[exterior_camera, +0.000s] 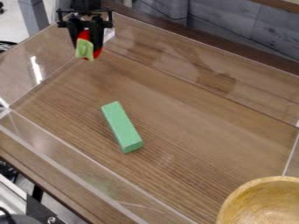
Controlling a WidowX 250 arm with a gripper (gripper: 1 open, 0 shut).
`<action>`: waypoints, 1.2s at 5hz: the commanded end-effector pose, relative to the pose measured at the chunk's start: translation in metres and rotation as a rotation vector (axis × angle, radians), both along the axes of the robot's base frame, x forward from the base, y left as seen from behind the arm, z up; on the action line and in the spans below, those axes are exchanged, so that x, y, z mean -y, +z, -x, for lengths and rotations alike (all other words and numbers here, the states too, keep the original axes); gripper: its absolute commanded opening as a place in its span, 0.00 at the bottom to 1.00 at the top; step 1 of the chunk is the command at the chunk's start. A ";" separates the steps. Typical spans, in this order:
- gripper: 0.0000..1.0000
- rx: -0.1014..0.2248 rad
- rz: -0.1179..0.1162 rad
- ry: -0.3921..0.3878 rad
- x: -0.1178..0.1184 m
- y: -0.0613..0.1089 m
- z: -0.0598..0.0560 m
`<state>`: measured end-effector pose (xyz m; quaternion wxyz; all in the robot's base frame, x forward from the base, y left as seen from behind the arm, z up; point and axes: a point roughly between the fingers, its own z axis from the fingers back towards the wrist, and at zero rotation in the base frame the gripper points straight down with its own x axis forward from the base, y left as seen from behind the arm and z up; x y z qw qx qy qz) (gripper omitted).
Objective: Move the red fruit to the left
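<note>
The red fruit [84, 44], small and bright red with a light green leafy end pointing down, hangs above the wooden tabletop at the upper left. My gripper [86, 38] is shut on the red fruit, its black fingers clamped on either side. The fruit is lifted off the surface.
A green rectangular block [121, 126] lies flat near the middle of the wooden table. Clear plastic walls [33, 66] enclose the work area on the left and front. The rim of a wooden bowl [264, 203] shows at the bottom right corner.
</note>
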<state>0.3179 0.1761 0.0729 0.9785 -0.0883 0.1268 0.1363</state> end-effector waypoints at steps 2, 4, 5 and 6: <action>0.00 0.040 -0.042 0.113 -0.007 0.012 0.005; 0.00 0.050 -0.030 0.082 0.002 0.027 0.007; 0.00 0.056 -0.022 0.068 0.017 0.026 0.016; 0.00 0.062 -0.015 0.033 0.030 0.021 0.021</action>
